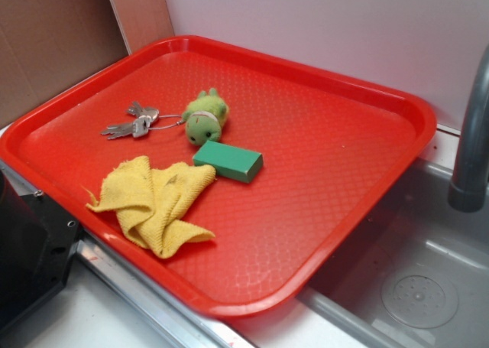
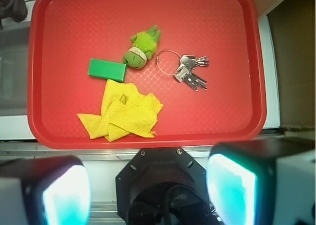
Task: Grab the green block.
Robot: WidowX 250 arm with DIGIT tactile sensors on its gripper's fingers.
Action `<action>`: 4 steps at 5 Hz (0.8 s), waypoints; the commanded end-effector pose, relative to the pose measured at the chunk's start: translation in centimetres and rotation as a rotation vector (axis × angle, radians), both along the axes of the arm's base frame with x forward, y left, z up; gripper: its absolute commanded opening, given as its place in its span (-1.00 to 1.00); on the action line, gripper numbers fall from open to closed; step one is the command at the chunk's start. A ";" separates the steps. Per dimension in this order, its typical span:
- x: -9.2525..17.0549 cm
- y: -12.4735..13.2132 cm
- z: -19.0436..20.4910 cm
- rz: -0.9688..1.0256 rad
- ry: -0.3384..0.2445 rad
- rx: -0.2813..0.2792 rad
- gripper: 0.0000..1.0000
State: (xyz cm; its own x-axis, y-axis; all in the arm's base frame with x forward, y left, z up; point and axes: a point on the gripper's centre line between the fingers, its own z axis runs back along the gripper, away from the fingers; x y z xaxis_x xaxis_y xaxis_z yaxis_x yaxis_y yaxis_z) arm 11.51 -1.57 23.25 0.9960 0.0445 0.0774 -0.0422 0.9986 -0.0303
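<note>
The green block [image 1: 228, 160] lies flat near the middle of the red tray [image 1: 359, 80], between the plush toy and the yellow cloth. In the wrist view the green block [image 2: 106, 69] sits left of centre on the tray [image 2: 217, 17]. My gripper [image 2: 148, 195] hangs high above the tray's near edge, over the robot base, far from the block. Its jaws stand wide apart with nothing between them. The gripper is out of the exterior view.
A lime-green plush toy [image 1: 205, 117] on a ring with keys [image 1: 131, 123] lies behind the block. A crumpled yellow cloth [image 1: 155, 201] touches the block's near side. A sink [image 1: 412, 279] with a grey faucet [image 1: 472, 141] lies right of the tray. The black robot base [image 2: 163, 185] sits below the tray.
</note>
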 end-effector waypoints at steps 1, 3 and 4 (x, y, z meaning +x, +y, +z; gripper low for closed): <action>0.0 0.0 0.0 0.000 0.000 0.000 1.00; 2.5 0.2 -2.0 -0.204 -0.010 0.032 1.00; 3.5 -0.1 -3.4 -0.454 -0.058 -0.026 1.00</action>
State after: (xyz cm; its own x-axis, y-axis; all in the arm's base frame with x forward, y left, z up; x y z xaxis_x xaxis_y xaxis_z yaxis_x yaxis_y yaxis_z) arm 14.73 -1.69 19.31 0.8978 -0.4216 0.1271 0.4305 0.9011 -0.0522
